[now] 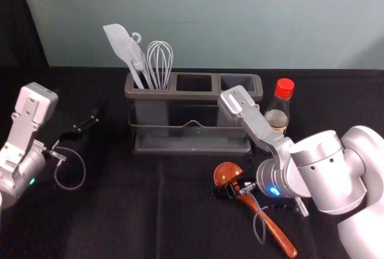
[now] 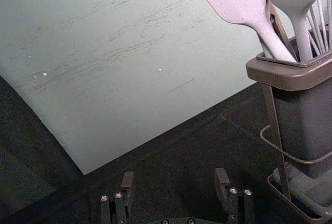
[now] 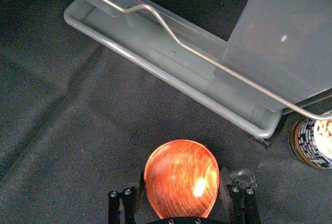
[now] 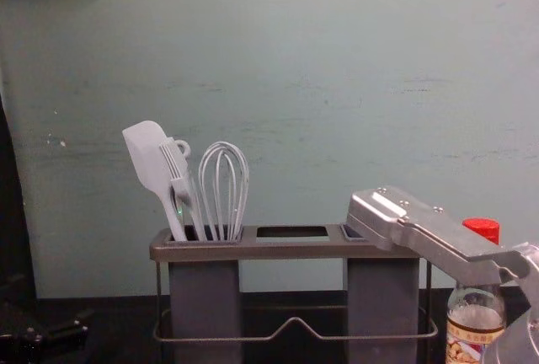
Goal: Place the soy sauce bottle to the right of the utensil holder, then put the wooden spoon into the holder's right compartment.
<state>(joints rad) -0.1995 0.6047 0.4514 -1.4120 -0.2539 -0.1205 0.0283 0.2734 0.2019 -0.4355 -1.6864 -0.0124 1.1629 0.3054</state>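
The tabletop (image 1: 120, 217) carries the utensil holder (image 1: 192, 94) near its rear edge. Right gripper (image 1: 233, 189): toward the front edge, right of centre, fingers wide apart astride the wooden spoon (image 1: 268, 225); contact cannot be determined. Left gripper (image 1: 87, 123): idle, open, above the left portion. Spoon handle points toward the front right corner. Soy sauce bottle (image 1: 278, 113): upright, just beside the holder's right end.
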